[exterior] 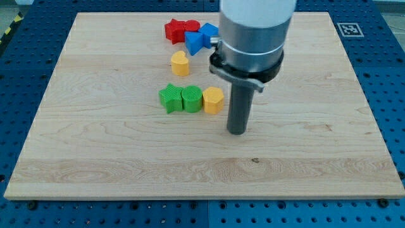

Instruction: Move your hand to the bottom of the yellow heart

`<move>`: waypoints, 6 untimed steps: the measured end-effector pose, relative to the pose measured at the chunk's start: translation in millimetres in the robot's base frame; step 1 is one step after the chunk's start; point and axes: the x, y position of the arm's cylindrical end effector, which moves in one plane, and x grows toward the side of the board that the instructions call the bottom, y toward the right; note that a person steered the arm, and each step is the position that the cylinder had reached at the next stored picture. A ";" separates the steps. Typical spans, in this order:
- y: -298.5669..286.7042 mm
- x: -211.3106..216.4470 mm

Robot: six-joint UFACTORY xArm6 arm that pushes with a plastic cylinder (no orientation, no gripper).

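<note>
The yellow heart lies on the wooden board, a little above the view's middle. My tip rests on the board well below and to the right of the heart, not touching it. A second yellow block, hexagon-shaped, lies between the heart and my tip, just up and left of the tip with a small gap. The arm's wide grey body hangs over the board's upper middle.
A green star and another green block sit in a row touching the second yellow block's left side. Two red blocks and two blue blocks cluster above the heart, partly hidden by the arm.
</note>
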 end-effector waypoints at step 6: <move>2.5 -79.8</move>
